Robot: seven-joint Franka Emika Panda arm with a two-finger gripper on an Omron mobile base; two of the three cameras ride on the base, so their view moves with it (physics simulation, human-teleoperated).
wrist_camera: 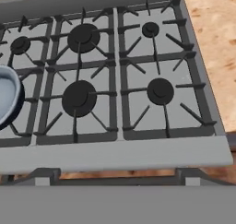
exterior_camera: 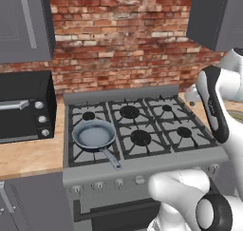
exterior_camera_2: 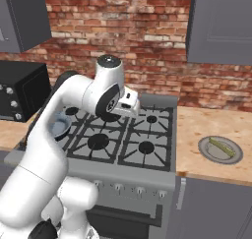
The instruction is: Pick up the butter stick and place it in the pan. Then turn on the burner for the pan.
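Note:
The pan (exterior_camera: 93, 134) rests on the stove's front left burner, handle pointing toward the front edge. Its rim also shows in the hand view as the pan (wrist_camera: 8, 98) at the left edge, and in the right base view as the pan (exterior_camera_2: 59, 126) partly behind my arm. The butter stick (exterior_camera_2: 221, 147), a thin pale bar, lies on a flat grey plate (exterior_camera_2: 206, 152) on the right counter. My gripper (exterior_camera_2: 134, 106) hangs above the middle of the stove, looking down on the burners. Its fingers are too small to read, and nothing shows between them.
The stove (wrist_camera: 115, 154) has six burners with dark grates and a row of knobs (exterior_camera: 118, 182) along its front. A black toaster oven (exterior_camera: 23, 106) stands on the left counter. Wooden counter (exterior_camera_2: 206, 125) lies right of the stove. Cabinets hang above both sides.

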